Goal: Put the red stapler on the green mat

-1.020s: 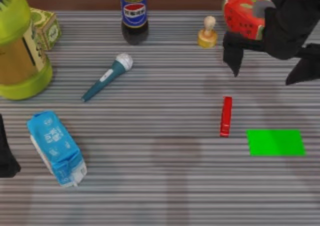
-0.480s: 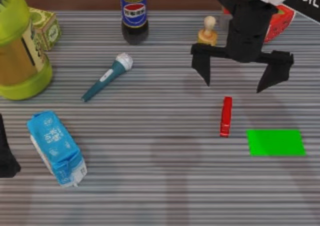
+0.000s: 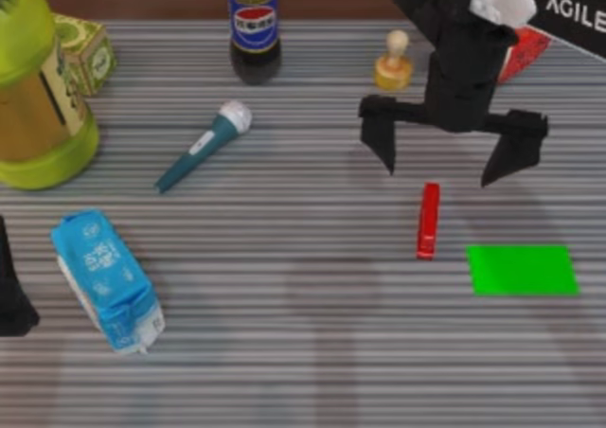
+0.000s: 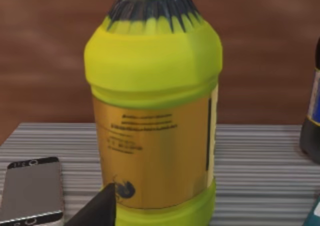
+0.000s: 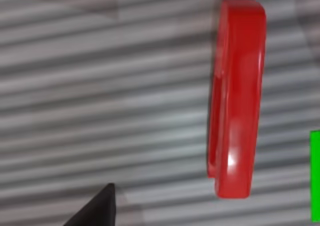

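Striped grey tabletop [image 3: 312, 352] fills the top view, with a brown strip behind it. Taking the red stapler [image 3: 428, 221] as landmark: it lies flat on the stripes, untouched, and the green mat [image 3: 522, 270] sits just beside it toward the table's right, apart from it. The right gripper [image 3: 440, 160] hangs above the stapler's far end, fingers spread wide, gripping nothing. Farther back from the stapler are a small wooden stamp [image 3: 393, 62] and a cola bottle [image 3: 253, 26]; a teal microphone [image 3: 203, 146] and a blue carton [image 3: 104, 280] lie well away on its left. The left gripper [image 3: 13, 295] stays parked at the table's left edge; whether its fingers are apart I cannot tell.

From the left wrist view, a yellow-green jug [image 4: 155, 111] and a phone [image 4: 32, 191] show, nothing of the stapler.

From the right wrist view, the stapler [image 5: 236, 98] is close below, the mat's edge [image 5: 315, 176] near its end, and one dark fingertip [image 5: 97, 208] well off to its side.

Risk, as I judge it: the stapler is narrow and smooth, so an off-centre descent could knock it askew or pinch one end and let it swing out on lifting.
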{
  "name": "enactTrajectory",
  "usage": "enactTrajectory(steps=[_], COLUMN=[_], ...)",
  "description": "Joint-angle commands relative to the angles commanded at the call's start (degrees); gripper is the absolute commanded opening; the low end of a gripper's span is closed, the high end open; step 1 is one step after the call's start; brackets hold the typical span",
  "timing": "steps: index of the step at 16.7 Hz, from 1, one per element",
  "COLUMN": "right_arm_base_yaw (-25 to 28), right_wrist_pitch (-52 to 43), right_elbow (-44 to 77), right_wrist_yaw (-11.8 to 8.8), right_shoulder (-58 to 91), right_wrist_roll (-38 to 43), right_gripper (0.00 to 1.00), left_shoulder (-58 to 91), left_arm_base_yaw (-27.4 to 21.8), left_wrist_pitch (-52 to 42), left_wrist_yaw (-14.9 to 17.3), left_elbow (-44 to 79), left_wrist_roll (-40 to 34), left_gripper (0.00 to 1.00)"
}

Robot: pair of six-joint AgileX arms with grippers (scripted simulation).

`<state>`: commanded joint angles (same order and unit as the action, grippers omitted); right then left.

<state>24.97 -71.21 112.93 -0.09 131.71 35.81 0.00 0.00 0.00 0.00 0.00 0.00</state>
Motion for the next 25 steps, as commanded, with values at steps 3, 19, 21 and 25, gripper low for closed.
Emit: enactTrajectory(steps=[3, 19, 21, 25], right_arm_base_yaw=[0.1, 0.3, 0.3, 0.3], right_wrist_pitch=[8.3, 15.3, 15.3, 15.3], right_elbow=[-5.7, -11.2, -11.2, -11.2], right_wrist_yaw=[0.0, 0.0, 0.0, 0.0], right_shoulder=[1.9, 3.9, 3.9, 3.9], right_wrist_roll=[0.2, 0.4, 0.4, 0.4], right_gripper=[1.00, 0.40, 0.25, 0.00], left_shoulder=[0.0, 0.0, 0.0, 0.0], left_arm_base_yaw=[0.0, 0.0, 0.0, 0.0], left_wrist_pitch=[0.0, 0.0, 0.0, 0.0], left_wrist_yaw=[0.0, 0.0, 0.0, 0.0], left_elbow=[0.0, 0.0, 0.0, 0.0], left_wrist_roll=[0.0, 0.0, 0.0, 0.0], left_gripper=[1.00, 1.00, 1.00, 1.00])
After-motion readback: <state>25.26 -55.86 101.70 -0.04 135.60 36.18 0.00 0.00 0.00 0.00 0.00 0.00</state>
